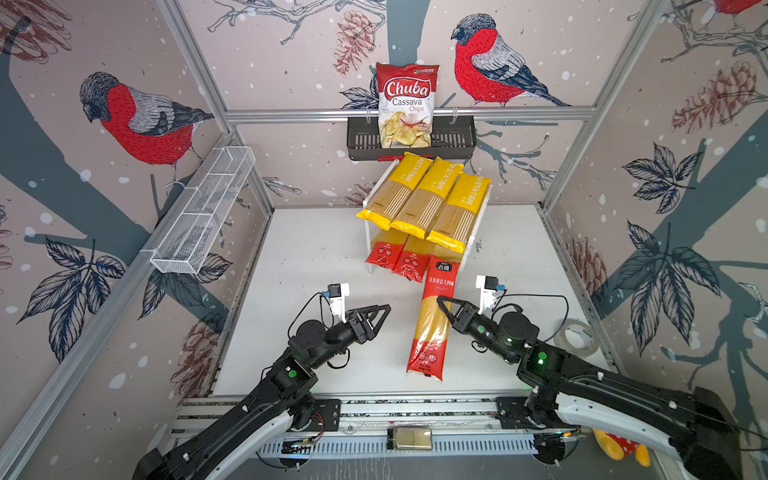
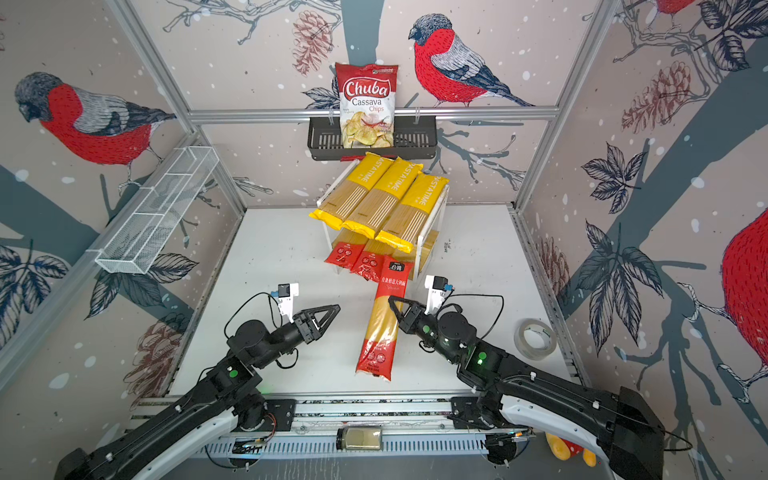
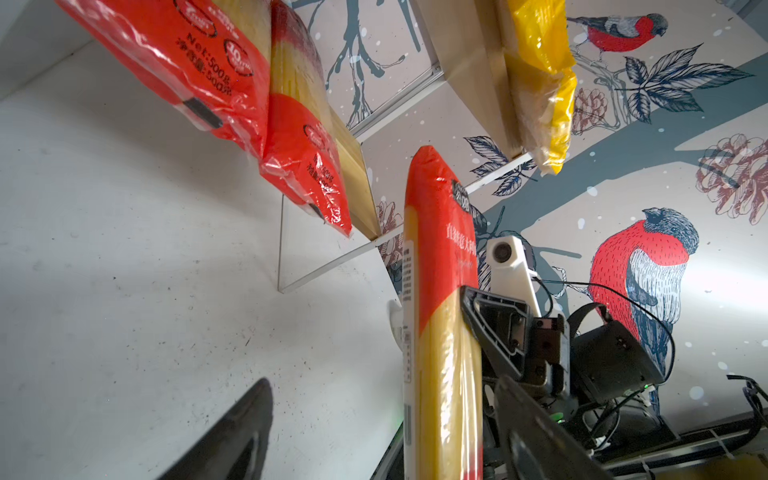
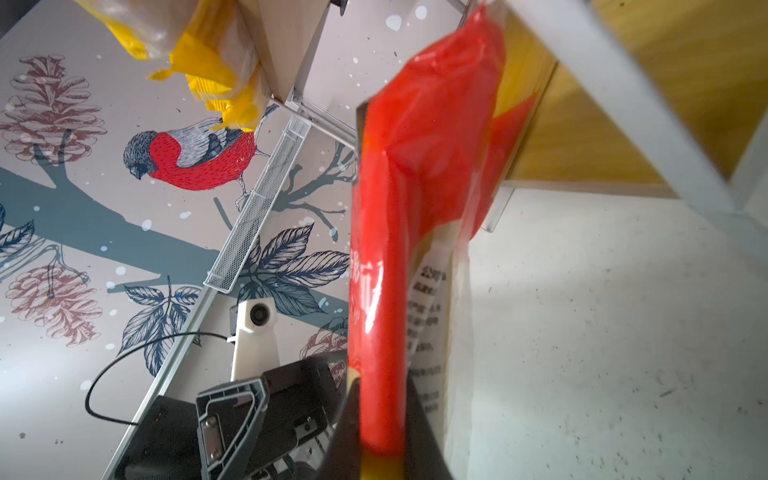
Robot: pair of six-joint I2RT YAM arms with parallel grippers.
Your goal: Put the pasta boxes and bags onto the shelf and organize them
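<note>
Red spaghetti pack in front of the shelf is pinched near mid-length by the right gripper — probably light, slick, brittle inside — left gripper is spread open.

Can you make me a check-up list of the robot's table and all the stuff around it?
Surface: white tabletop, speckled with dark marks.
Job's things: three yellow PASTATIME bags on the shelf top tier; two red packs on its lower tier; third red pack in front of the shelf.
Clutter: tape roll on the table; Chuba chips bag in the black basket.
Grippers: left gripper open, empty; right gripper shut on the third red pack.
Cables: black cables looping at both wrist cameras.
Surroundings: bird wallpaper, metal frame, white mesh tray.
</note>
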